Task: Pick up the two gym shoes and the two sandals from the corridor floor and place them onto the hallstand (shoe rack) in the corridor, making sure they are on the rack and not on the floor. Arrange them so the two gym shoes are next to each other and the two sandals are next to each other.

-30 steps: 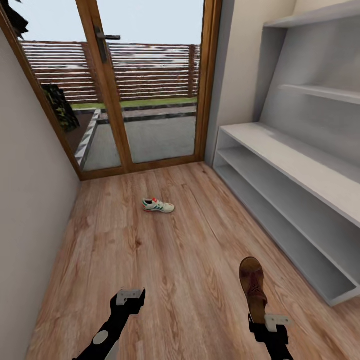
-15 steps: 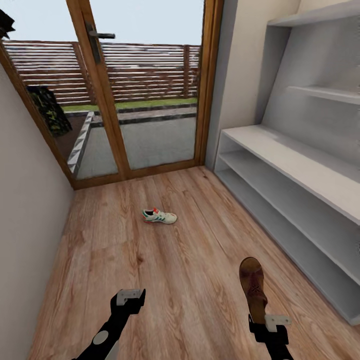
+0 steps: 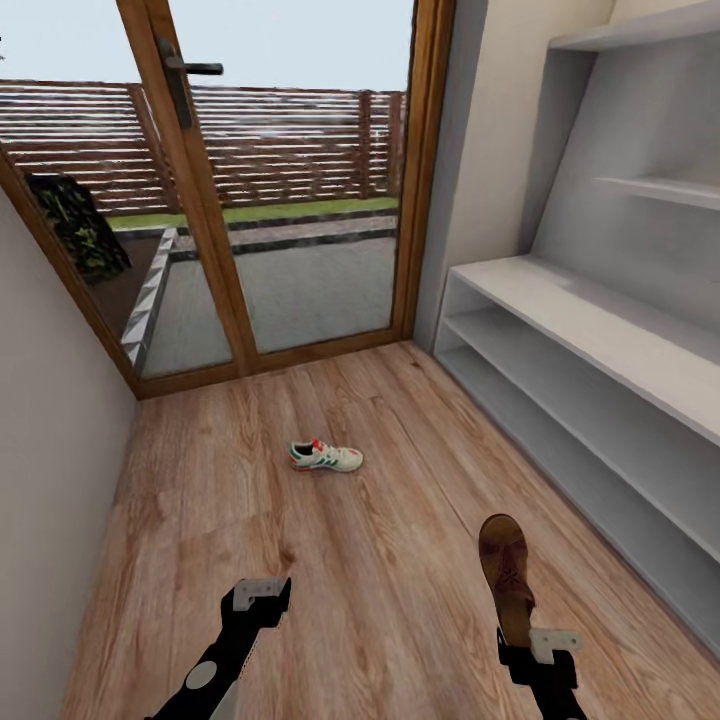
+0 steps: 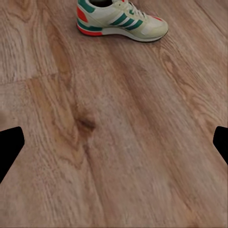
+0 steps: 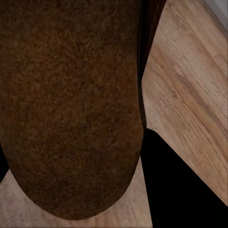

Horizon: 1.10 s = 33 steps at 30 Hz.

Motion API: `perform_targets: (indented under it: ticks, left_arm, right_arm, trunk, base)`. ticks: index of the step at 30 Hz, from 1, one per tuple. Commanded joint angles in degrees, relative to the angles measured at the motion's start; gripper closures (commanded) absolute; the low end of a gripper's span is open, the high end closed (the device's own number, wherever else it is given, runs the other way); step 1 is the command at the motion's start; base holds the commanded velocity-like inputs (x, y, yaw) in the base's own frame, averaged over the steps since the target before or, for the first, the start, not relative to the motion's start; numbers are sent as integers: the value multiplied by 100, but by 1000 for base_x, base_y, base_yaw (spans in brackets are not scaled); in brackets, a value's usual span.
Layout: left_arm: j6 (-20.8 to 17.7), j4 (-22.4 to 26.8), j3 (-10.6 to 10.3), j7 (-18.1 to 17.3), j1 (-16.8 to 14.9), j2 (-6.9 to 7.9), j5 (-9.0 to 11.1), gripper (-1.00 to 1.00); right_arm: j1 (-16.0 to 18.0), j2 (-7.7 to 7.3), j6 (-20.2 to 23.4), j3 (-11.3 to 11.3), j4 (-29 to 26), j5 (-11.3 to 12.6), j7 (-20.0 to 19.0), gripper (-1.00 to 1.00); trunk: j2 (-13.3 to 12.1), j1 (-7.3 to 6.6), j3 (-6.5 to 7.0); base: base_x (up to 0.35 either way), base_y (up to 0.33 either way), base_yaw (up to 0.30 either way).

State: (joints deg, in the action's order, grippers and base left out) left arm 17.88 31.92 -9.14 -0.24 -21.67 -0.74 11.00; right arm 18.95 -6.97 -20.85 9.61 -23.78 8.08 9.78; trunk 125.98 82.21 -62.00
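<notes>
1. The corridor floor (image 3: 380, 560) is light brown wood-grain planks with knots.
2. One gym shoe (image 3: 325, 456) lies directly on it, toward 12 o'clock, toe pointing to 3 o'clock.
3. The hallstand (image 3: 590, 330) stands on the floor at 2 o'clock; its visible shelves are bare.

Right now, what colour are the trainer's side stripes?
Green, on the white trainer; left wrist view shows it best.

Hallstand (image 3: 600, 330) cut by right edge; sandal (image 3: 505, 570) heel seemingly behind right claw (image 3: 540, 645).
</notes>
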Motion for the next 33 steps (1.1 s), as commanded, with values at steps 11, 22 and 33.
perform_targets:
  ticks: [11, 22, 33]
  left_arm:
    - [22, -1, -27, -2, -4, 3, 60, -100]
    - [27, -1, 199, -39, -4, 12, 60, -100]
    - [31, 11, 219, -53, -4, 12, 57, -100]
  right_arm:
    - [3, -6, -17, 50, 3, 72, 33, 100]
    - [3, -6, -19, 50, 5, 74, 33, 100]
    - [3, -6, -20, 50, 5, 72, 33, 100]
  trunk:
    - [1, 2, -4]
    - [1, 2, -4]
    - [1, 2, -4]
  base:
    - [308, 177, 0]
    - [314, 172, -37]
    - [237, 228, -266]
